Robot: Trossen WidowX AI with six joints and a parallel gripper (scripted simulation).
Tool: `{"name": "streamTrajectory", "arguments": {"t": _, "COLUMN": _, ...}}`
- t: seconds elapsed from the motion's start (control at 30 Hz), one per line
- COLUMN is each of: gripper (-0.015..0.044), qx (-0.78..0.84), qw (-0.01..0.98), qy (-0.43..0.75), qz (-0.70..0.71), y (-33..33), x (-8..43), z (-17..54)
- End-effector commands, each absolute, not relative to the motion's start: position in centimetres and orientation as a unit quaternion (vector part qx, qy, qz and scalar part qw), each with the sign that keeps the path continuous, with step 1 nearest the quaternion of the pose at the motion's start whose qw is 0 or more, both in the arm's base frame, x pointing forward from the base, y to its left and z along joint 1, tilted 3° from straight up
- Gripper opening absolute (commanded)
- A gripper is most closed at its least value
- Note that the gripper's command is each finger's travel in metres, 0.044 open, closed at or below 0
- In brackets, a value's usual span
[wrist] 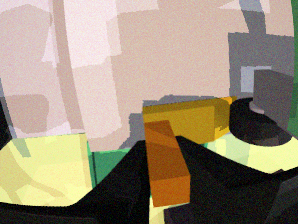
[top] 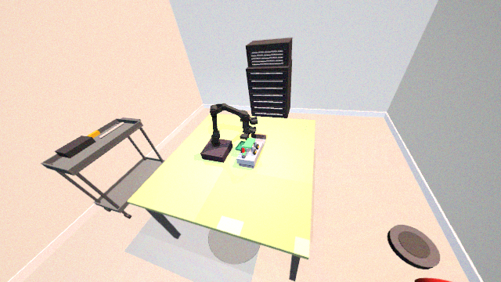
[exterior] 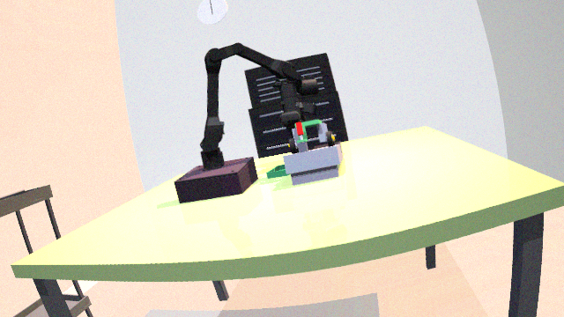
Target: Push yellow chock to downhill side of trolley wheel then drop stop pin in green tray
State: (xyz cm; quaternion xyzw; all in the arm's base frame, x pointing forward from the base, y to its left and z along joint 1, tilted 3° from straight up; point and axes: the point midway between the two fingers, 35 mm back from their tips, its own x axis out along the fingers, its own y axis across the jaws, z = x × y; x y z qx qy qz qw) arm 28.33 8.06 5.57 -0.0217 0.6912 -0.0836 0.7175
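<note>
A yellow-green table (exterior: 397, 185) carries one grey ramp (exterior: 314, 164) and one trolley (exterior: 318, 134) near the arm's base. One green tray (exterior: 277, 173) lies beside the ramp. The gripper pinches the chock's orange handle (wrist: 166, 165), its long axis running away toward the yellow chock (wrist: 189, 117), which sits close against a black wheel (wrist: 256, 123). No writing is legible.
</note>
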Motion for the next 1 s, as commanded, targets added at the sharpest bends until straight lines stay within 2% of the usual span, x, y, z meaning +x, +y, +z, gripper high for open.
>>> {"name": "streamTrajectory", "arguments": {"t": 0.0, "gripper": 0.0, "qx": -0.022, "qw": 0.717, "qy": 0.691, "qz": -0.084, "y": 8.1, "x": 28.3, "z": 5.6}}
{"name": "streamTrajectory", "arguments": {"t": 0.2, "gripper": 0.0, "qx": -0.022, "qw": 0.717, "qy": 0.691, "qz": -0.084, "y": 8.1, "x": 28.3, "z": 5.6}}
{"name": "streamTrajectory", "arguments": {"t": 0.43, "gripper": 0.0184, "qx": -0.022, "qw": 0.717, "qy": 0.691, "qz": -0.084, "y": 8.1, "x": 28.3, "z": 5.6}}
{"name": "streamTrajectory", "arguments": {"t": 0.97, "gripper": 0.019, "qx": -0.024, "qw": 0.719, "qy": 0.69, "qz": -0.085, "y": 8.8, "x": 28.1, "z": 9.4}}
